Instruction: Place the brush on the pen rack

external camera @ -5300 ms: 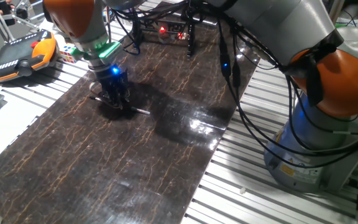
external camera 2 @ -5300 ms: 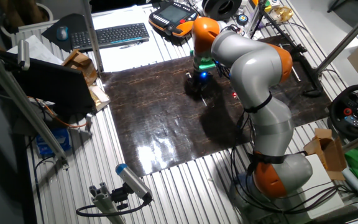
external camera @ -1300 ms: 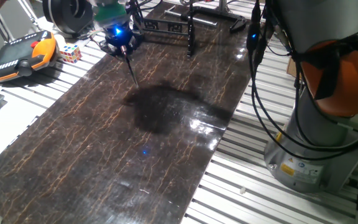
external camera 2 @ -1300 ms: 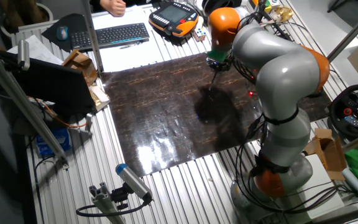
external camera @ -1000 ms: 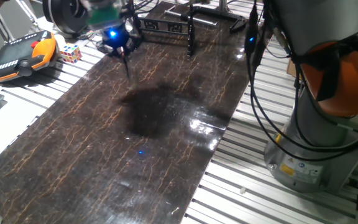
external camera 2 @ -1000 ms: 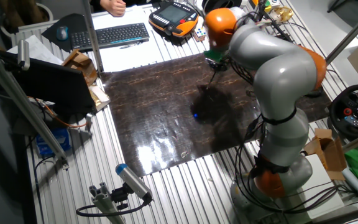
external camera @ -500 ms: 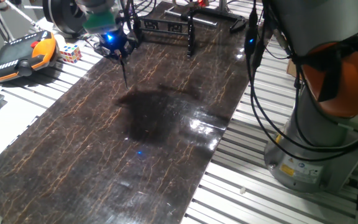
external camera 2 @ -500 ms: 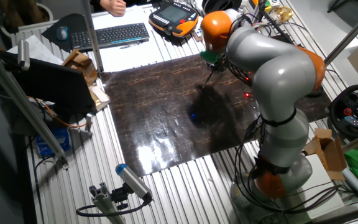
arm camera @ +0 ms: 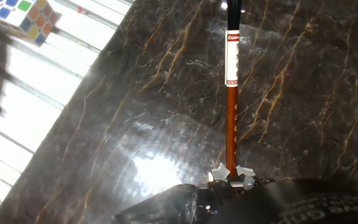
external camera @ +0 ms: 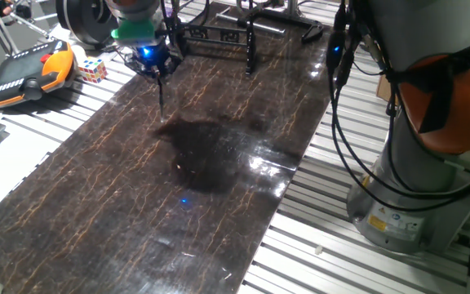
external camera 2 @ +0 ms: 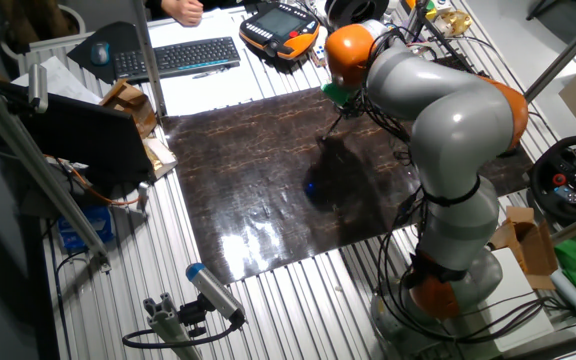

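My gripper [external camera: 156, 72] is shut on the brush [external camera: 161, 98] and holds it above the dark marbled mat, hanging almost straight down with its tip near the mat. In the hand view the brush [arm camera: 231, 124] runs away from the fingertips [arm camera: 245, 176]: orange-red handle, then a white labelled section, then a dark end. The pen rack [external camera: 249, 45], a black frame of thin posts and bars, stands at the back of the mat, to the right of the gripper and apart from it. In the other fixed view the gripper [external camera 2: 338, 102] sits under the orange wrist; the arm hides the rack there.
A Rubik's cube [external camera: 90, 69] and an orange-black teach pendant [external camera: 27, 72] lie left of the gripper. A round black spool [external camera: 84, 20] stands behind them. Black cables [external camera: 341, 98] hang at the right over the mat's edge. A keyboard [external camera 2: 183, 55] lies beyond the mat.
Earlier the gripper was low on the mat at the brush; it has risen with it. Over the last second it stayed nearly still and the brush kept much the same slight slant.
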Action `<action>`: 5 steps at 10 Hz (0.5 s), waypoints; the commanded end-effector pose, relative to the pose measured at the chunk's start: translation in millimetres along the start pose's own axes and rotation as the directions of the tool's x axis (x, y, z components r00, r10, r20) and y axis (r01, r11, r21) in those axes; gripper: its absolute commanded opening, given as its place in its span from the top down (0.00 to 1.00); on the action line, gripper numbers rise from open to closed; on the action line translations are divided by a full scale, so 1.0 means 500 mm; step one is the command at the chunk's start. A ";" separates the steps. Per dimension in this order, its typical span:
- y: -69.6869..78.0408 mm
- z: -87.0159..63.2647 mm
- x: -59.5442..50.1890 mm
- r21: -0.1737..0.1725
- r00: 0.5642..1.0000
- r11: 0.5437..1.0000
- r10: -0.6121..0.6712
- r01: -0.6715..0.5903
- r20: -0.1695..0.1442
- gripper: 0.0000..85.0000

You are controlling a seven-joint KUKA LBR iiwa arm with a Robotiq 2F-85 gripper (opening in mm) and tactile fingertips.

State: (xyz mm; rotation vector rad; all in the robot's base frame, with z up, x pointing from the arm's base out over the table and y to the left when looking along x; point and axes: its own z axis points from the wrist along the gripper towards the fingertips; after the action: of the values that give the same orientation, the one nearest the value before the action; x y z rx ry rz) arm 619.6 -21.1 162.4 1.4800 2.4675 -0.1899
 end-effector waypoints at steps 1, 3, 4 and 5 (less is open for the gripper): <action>0.000 0.000 0.000 0.004 1.000 1.000 0.009 -0.009 0.001 0.99; -0.019 -0.026 -0.035 0.018 1.000 1.000 0.007 -0.008 0.017 0.99; -0.037 -0.040 -0.050 0.021 1.000 1.000 0.006 -0.006 0.026 0.99; -0.057 -0.050 -0.063 0.024 0.999 1.000 0.007 -0.008 0.040 0.99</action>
State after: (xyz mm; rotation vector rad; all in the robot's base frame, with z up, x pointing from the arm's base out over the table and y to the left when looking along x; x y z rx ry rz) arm 604.1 -56.6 196.2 1.4780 2.4340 -0.2485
